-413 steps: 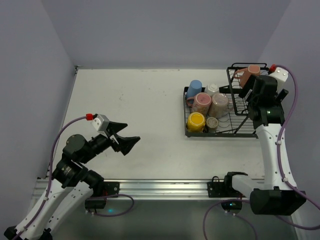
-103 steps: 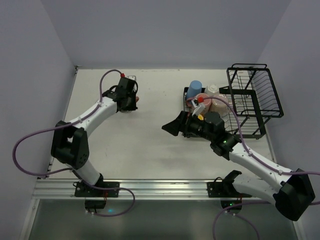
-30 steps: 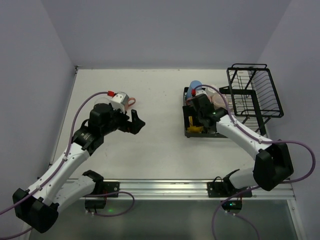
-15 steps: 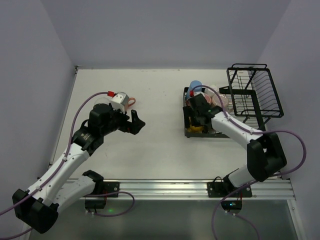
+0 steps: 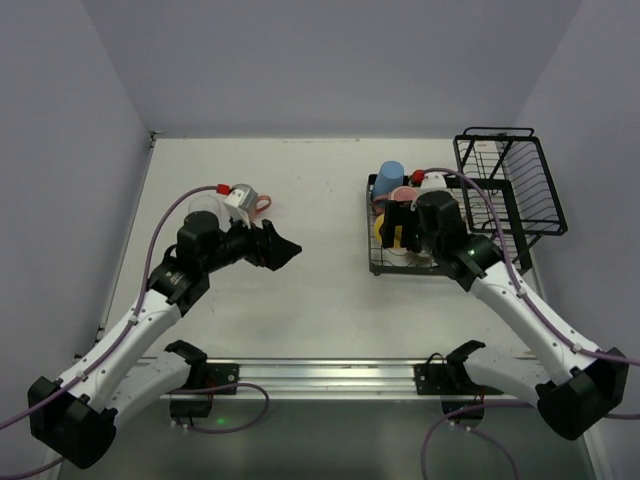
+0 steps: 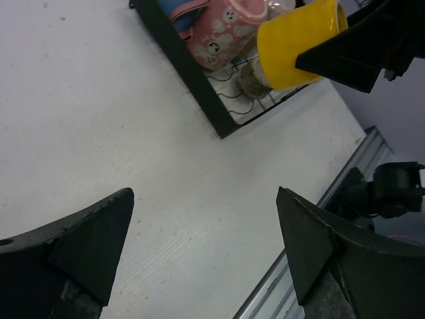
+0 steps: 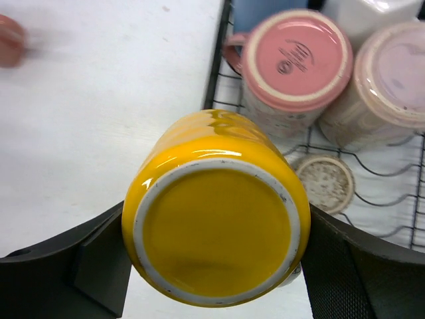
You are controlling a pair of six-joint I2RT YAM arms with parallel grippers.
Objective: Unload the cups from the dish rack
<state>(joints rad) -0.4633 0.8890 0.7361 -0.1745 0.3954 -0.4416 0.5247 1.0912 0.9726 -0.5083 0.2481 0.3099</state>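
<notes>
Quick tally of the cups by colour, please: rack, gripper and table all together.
Yellow cup: 1
Pink mug: 1
Blue cup: 1
White cup: 1
Pale beige tumbler: 1
Speckled small cup: 1
Reddish cup on table: 1
Clear cup on table: 1
Total: 8

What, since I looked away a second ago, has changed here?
The right gripper closed on the yellow cup and lifted it off the dish rack. The left gripper, open and empty, edged slightly toward the rack. The pink cup on the table and the other racked cups stayed put.
</notes>
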